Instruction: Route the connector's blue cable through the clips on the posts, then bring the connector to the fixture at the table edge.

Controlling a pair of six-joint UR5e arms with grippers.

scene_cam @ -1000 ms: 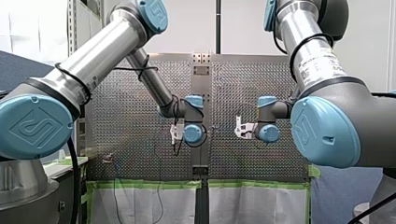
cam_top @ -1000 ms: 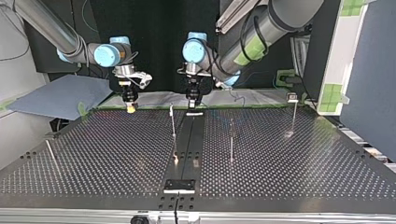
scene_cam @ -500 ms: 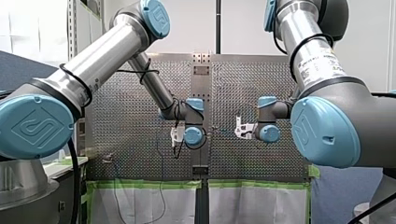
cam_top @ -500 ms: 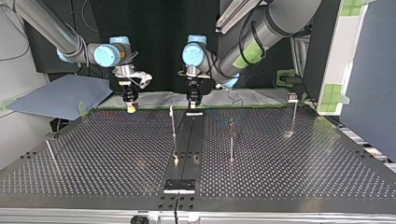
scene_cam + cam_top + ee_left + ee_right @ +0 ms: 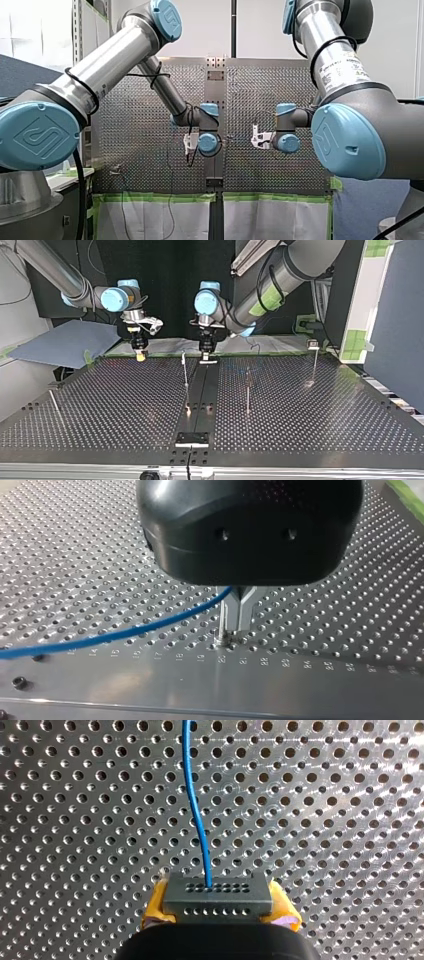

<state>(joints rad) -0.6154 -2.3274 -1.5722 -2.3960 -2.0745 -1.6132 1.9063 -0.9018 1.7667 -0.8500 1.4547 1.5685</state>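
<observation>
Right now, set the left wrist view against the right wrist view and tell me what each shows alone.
Left wrist only: my left gripper with its metal fingers shut on the cable, over a numbered strip. Right wrist only: the grey connector clamped between my right gripper's yellow pads, the cable entering it. Both: the blue cable and the perforated table.
</observation>
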